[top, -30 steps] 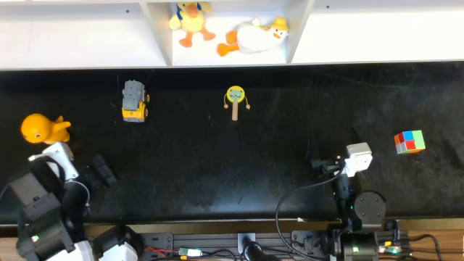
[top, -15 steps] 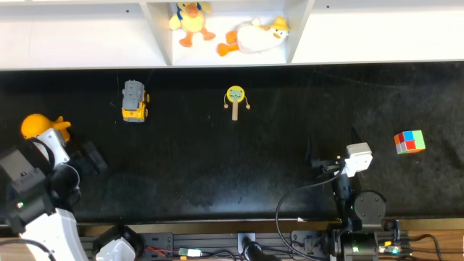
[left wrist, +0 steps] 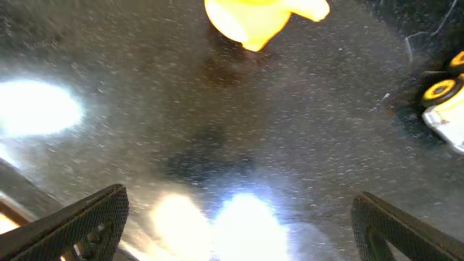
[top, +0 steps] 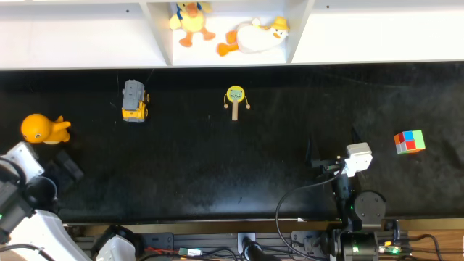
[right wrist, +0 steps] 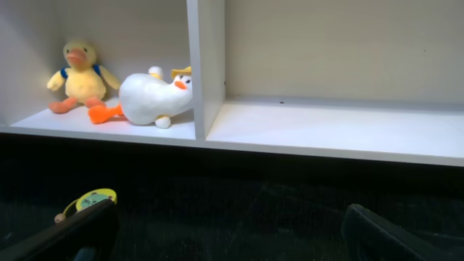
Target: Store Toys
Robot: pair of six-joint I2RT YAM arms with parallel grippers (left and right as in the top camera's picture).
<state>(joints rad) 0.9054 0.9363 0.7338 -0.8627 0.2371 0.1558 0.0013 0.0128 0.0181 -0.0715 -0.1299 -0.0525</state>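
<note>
At far left of the top view, loose on the table [top: 217,167]: duck [top: 43,129]. Just below it now, after sliding leftward from further right: left gripper [top: 64,167], fingers wide apart. Probably lining up a pick. Lower right, unmoved: right gripper [right wrist: 230,212], likewise spread.

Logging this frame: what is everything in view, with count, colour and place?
plush duck: 1, yellow, middle shelf compartment
plush goose: 1, white with orange feet, same compartment, lying beside the duck
toy truck: 1, grey and yellow, table, left of centre
rattle drum: 1, yellow-green, wooden handle, table centre
rubber duck: 1, orange-yellow, table's left end
cube: 1, multicoloured, table's right end
shelf: 1, white, along the table's far edge
table: 1, black
left gripper: 1, dark, open, just short of the rubber duck
right gripper: 1, dark, open, facing the shelf
</note>
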